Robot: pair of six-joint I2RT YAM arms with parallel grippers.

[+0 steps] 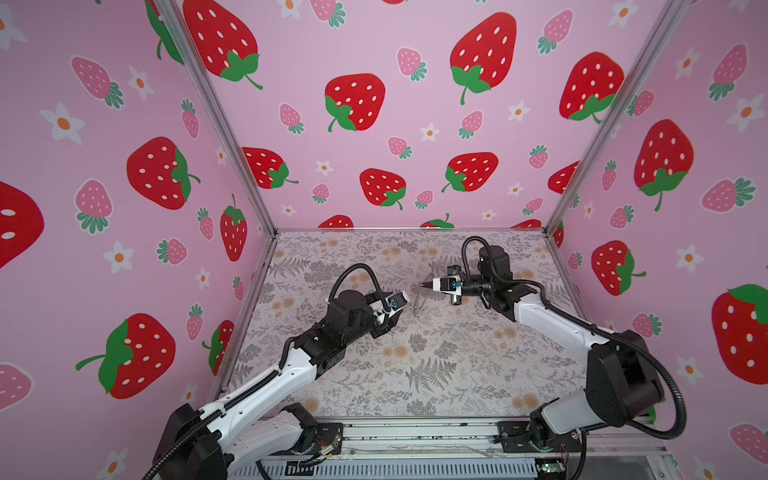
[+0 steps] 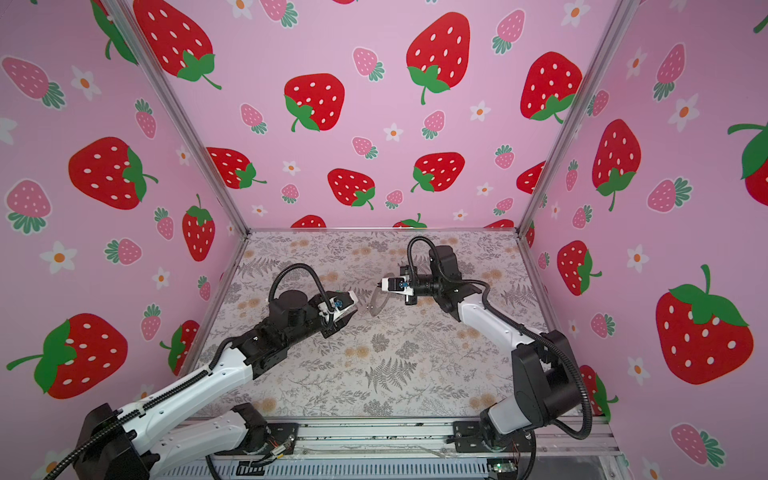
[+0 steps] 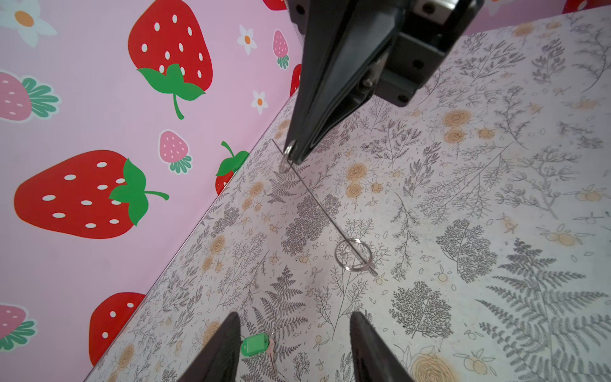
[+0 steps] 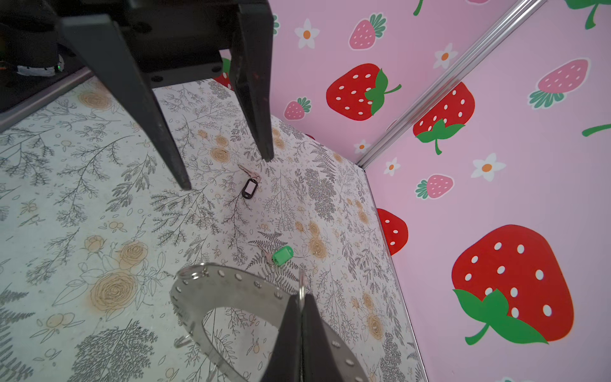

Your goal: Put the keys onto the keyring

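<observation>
In a top view, the right hand (image 2: 379, 285) was clamped on the flat grey metal keyring (image 2: 384, 301) above the floral tabletop (image 2: 374, 374). Left wrist: the left hand (image 3: 297, 347) stood apart, empty, with a green plastic key tag (image 3: 254, 344) near the keyring. Right wrist: a black-rimmed key tag (image 4: 250, 188) lay farther off.

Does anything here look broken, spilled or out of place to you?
Nothing looks damaged or spilled. The only oddity: the keyring is held up, tilted, pinched at its rim by the right gripper, while the green key and black key lie loose and apart on the table.
</observation>
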